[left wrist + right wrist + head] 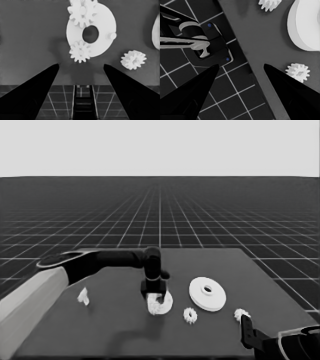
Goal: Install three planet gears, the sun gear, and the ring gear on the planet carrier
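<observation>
Left gripper (156,296) over the smaller round part (100,30), jaws apart, nothing between them. Two gears on that part (80,51) (81,12), one bare peg (111,35). Right gripper (241,68) parked at the table's near right corner, jaws apart, empty. Two loose gears on the dark table (125,330): (190,315), (241,313). One larger round part (207,294) behind them. One thin white piece (83,296) to the left. Grid floor beyond.

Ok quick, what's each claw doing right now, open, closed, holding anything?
Left claw: open, empty, over the smaller round part.
Right claw: open, empty, parked at the table's near right corner.
</observation>
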Controlling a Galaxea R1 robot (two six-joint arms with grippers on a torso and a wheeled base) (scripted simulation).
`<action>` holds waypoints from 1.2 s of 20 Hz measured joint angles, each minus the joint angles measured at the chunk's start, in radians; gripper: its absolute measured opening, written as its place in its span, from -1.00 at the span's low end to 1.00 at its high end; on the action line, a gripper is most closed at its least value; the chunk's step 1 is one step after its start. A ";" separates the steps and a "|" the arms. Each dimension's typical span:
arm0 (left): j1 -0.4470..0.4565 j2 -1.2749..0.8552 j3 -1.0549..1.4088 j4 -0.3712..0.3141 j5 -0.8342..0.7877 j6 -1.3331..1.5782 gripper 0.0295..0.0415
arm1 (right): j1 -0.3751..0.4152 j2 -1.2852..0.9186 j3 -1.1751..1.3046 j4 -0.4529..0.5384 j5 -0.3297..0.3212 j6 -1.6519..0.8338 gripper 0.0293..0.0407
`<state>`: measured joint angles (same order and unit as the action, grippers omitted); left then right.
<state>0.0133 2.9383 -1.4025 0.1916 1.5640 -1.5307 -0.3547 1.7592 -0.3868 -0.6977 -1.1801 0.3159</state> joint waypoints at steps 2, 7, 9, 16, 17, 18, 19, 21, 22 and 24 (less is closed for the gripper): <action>-0.001 0.000 0.000 -0.002 0.000 0.000 0.49 | 0.000 0.000 0.000 0.000 0.000 0.000 0.61; -0.327 -1.080 0.910 0.110 -0.824 1.698 0.56 | 0.000 0.000 0.000 0.000 0.000 0.000 0.61; -0.346 -1.149 0.959 0.116 -0.866 1.818 0.50 | 0.000 0.000 0.000 0.000 0.000 0.000 0.61; -0.355 -1.183 0.984 0.118 -0.887 1.880 0.49 | 0.326 0.753 -0.526 0.417 -0.417 1.114 0.66; -0.355 -1.183 0.984 0.118 -0.887 1.881 0.49 | 0.328 0.783 -0.592 0.442 -0.400 1.150 0.63; -0.355 -1.183 0.984 0.118 -0.887 1.881 0.49 | 0.329 0.801 -0.632 0.457 -0.391 1.168 0.62; -0.355 -1.183 0.985 0.119 -0.887 1.881 0.49 | 0.330 0.811 -0.657 0.466 -0.385 1.178 0.62; -0.355 -1.183 0.985 0.119 -0.888 1.881 0.49 | 0.330 0.821 -0.681 0.474 -0.379 1.187 0.61; -0.356 -1.183 0.985 0.119 -0.888 1.881 0.49 | 0.330 0.823 -0.686 0.476 -0.378 1.188 0.61; -0.356 -1.183 0.985 0.119 -0.888 1.881 0.49 | 0.174 0.841 -0.762 0.322 -0.351 1.141 0.61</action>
<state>-0.3422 1.7549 -0.4178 0.3101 0.6764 0.3508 -0.1810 2.6000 -1.1492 -0.3759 -1.5309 1.4567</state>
